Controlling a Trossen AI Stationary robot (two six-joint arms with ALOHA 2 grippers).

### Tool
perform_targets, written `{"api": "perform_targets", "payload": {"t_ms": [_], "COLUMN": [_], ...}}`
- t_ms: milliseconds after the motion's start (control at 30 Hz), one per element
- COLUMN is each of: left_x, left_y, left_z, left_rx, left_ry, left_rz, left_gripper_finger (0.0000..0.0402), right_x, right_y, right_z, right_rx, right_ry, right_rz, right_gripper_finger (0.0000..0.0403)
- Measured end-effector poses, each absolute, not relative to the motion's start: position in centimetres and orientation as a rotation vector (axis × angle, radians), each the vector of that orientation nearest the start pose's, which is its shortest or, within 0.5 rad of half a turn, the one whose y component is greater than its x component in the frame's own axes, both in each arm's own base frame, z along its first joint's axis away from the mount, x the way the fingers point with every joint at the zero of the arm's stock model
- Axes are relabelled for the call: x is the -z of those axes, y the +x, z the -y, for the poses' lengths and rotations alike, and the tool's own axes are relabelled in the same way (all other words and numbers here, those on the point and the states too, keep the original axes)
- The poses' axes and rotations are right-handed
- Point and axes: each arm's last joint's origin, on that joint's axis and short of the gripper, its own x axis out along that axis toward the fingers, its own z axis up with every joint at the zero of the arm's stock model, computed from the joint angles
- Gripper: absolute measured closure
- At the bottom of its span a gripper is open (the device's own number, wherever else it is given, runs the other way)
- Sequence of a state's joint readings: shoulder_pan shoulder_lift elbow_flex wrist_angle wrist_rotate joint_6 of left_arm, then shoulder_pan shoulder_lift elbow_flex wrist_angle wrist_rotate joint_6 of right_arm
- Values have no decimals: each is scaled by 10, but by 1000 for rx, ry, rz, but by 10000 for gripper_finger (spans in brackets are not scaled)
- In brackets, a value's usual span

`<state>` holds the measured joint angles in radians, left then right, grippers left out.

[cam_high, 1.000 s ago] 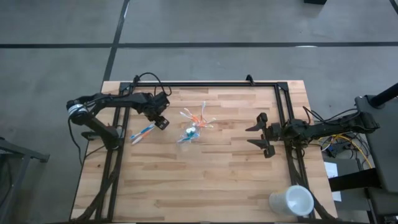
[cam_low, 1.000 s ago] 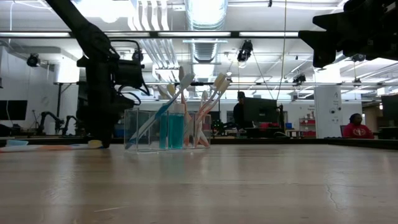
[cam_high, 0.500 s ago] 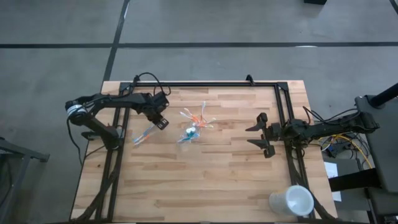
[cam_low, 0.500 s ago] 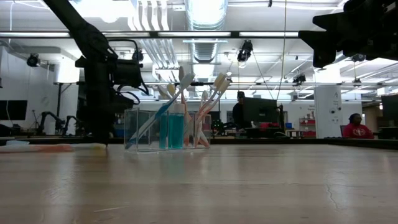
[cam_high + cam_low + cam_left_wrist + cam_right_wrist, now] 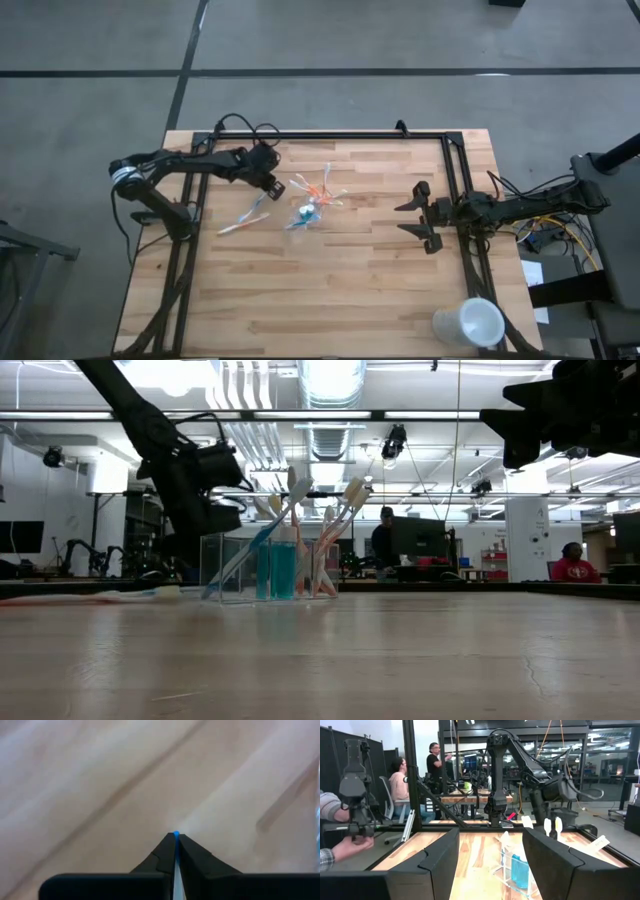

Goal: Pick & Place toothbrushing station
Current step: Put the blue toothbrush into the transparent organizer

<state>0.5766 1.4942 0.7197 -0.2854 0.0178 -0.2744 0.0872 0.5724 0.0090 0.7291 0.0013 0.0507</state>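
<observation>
At nine o'clock of the clear cup (image 5: pixel 307 215), the left claw (image 5: pixel 268 187) pinches a blue-handled toothbrush (image 5: pixel 243 219) above the counter (image 5: pixel 350 290); the right claw (image 5: pixel 418 217) waits, spread, at three o'clock.

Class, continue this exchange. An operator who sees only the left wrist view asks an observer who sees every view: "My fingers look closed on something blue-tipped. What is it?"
Observer: A toothbrush. The left gripper pinches one end.
Operator: Where is the cup?
Observer: The clear cup stands mid-table, beside your gripper, with brushes and a blue tube in it.
Operator: And the other arm?
Observer: The right gripper hangs open and empty at the table's right side.
</observation>
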Motion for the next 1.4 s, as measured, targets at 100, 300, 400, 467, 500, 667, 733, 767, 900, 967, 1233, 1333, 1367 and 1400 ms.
{"api": "perform_targets", "payload": {"t_ms": [100,300,400,467,500,667,733,767,900,967,1233,1333,1367,1400], "left_x": [-154,-142,-135,-135,-135,-152,-162,-169,-193,-203,-225,-224,-223,-221], "left_y": [227,239,246,253,256,264,261,260,250,245,232,229,228,227], "left_z": [-148,-157,-161,-164,-165,-171,-173,-173,-170,-166,-137,-120,-114,-108], "left_rx": [-666,-741,-726,-689,-667,-613,-633,-639,-658,-652,-611,-604,-600,-601], "left_ry": [-578,-717,-738,-752,-750,-681,-686,-693,-729,-732,-752,-771,-776,-782], "left_rz": [-888,-768,-739,-729,-731,-763,-797,-817,-956,-1031,-1141,-1180,-1201,-1227], "left_gripper_finger": [388,394,393,391,390,388,385,382,357,339,269,251,247,244], "right_x": [-182,-182,-182,-182,-182,-182,-182,-182,-182,-182,-182,-182,-182,-182], "right_y": [132,132,132,132,132,132,132,132,132,132,132,132,132,132], "right_z": [-12,-12,-12,-11,-12,-12,-12,-11,-11,-12,-12,-11,-12,-12], "right_rx": [-90,-90,-90,-89,-89,-90,-89,-89,-90,-89,-90,-89,-90,-90], "right_ry": [57,58,57,58,58,58,58,59,58,58,58,58,58,57], "right_rz": [163,162,162,163,162,163,162,163,163,163,163,163,163,163], "right_gripper_finger": [188,188,188,188,188,188,188,188,188,188,188,188,188,188]}}
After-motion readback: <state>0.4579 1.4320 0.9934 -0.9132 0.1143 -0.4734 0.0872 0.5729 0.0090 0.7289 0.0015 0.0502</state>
